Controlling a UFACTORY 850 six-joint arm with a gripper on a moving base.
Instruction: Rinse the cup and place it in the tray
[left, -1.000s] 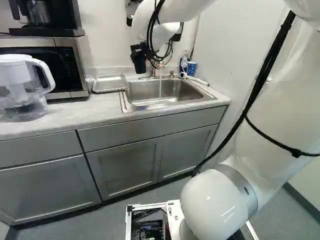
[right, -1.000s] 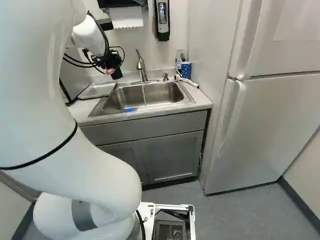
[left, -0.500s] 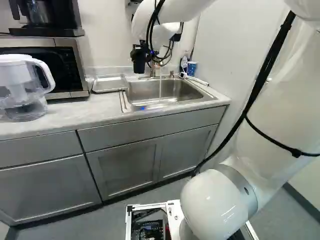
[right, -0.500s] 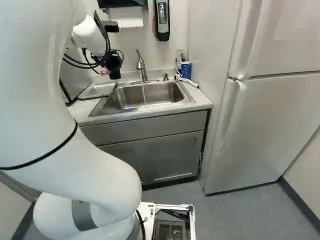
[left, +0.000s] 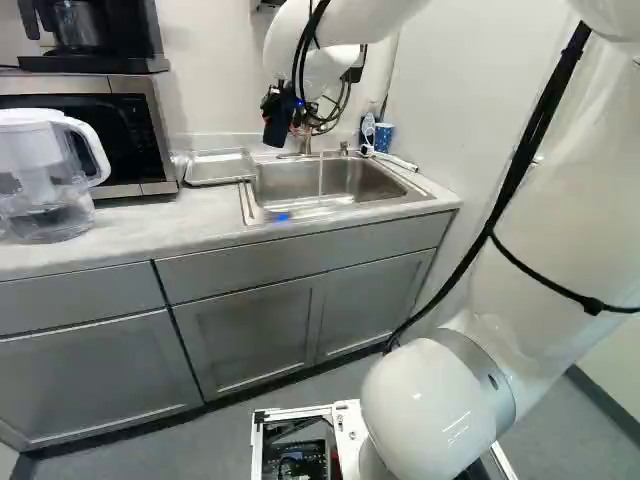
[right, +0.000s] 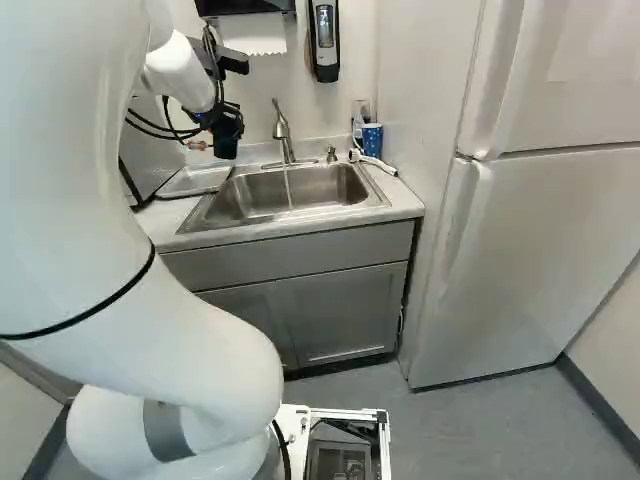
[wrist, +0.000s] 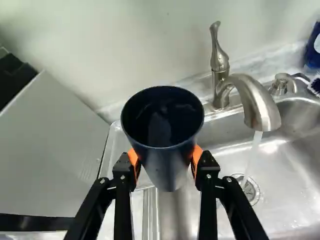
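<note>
Pincer (right: 226, 120): clenched by both orange pads (wrist: 133, 158) on the tapered, dark-navy, round cup (wrist: 166, 162).
Cup position: lifted in the air, beside the curved, brushed-metal faucet (wrist: 256, 102).
Cup direction: mouth is facing the wrist camera – long axis runs away to the narrower bottom.
Cup surface: smooth, glossy, with shine inside.
Water (wrist: 254, 146): thin stream, falls apart from cup.
Tray (left: 220, 167): shallow, rectangular, metallic – just beside the steel sink (left: 345, 178).

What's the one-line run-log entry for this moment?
gripper: shut on dark blue cup | faucet: running into sink | cup: outside stream | tray: beside sink, cup not in it
</note>
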